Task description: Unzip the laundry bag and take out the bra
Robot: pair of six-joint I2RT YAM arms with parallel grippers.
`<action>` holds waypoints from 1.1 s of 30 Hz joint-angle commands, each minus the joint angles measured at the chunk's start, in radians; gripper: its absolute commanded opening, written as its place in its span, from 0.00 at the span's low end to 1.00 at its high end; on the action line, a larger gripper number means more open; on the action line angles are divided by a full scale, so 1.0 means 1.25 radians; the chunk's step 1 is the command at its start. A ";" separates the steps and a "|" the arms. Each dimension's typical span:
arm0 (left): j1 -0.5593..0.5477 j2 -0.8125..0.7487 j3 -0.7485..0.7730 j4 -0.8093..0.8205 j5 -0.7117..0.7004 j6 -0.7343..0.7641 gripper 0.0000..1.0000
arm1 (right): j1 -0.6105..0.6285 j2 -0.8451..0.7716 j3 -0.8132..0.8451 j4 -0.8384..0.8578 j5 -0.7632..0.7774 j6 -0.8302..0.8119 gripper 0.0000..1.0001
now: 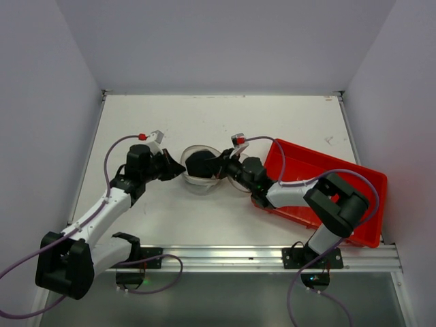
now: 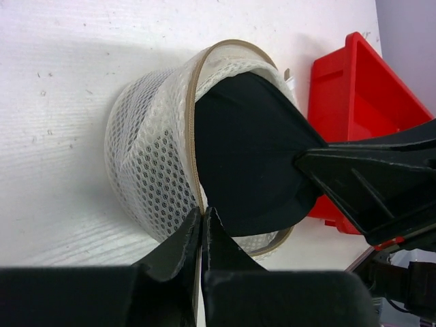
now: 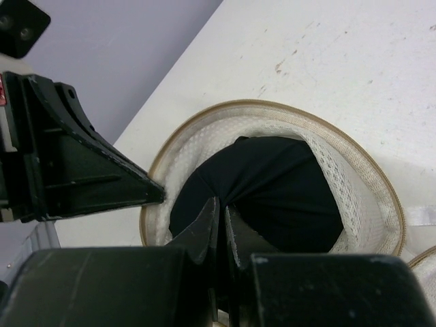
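1. The laundry bag (image 1: 197, 182) is lying open mid-frame in the top view, the black bra (image 1: 202, 164) sitting inside.
2. My left gripper (image 2: 204, 221) is pinching its zippered rim; my right gripper (image 3: 221, 212) is clamping bra fabric.
3. The red tray (image 1: 354, 197) is sitting at right; bare table (image 1: 225, 122) is stretching above.

Left end effector (image 2: 204, 216) pinches laundry bag (image 2: 146, 170) rim; black bra (image 2: 245, 157) inside.

White table (image 1: 286, 116), lightly scuffed, enclosed by plain pale walls (image 1: 225, 41) on three sides; metal rail (image 1: 225, 256) along near edge; even lighting
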 commanded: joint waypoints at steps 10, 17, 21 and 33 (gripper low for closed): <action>0.001 0.009 -0.045 0.070 -0.039 0.017 0.00 | -0.080 -0.028 0.094 0.028 -0.023 0.139 0.00; 0.001 0.016 -0.045 0.065 -0.066 0.019 0.00 | -0.097 -0.056 0.146 -0.033 -0.045 0.143 0.00; 0.002 0.028 -0.042 0.062 -0.080 0.016 0.00 | -0.099 -0.062 0.173 -0.069 -0.097 0.125 0.00; 0.009 0.069 -0.001 0.062 -0.111 -0.023 0.00 | -0.101 -0.094 0.179 -0.111 -0.229 0.078 0.00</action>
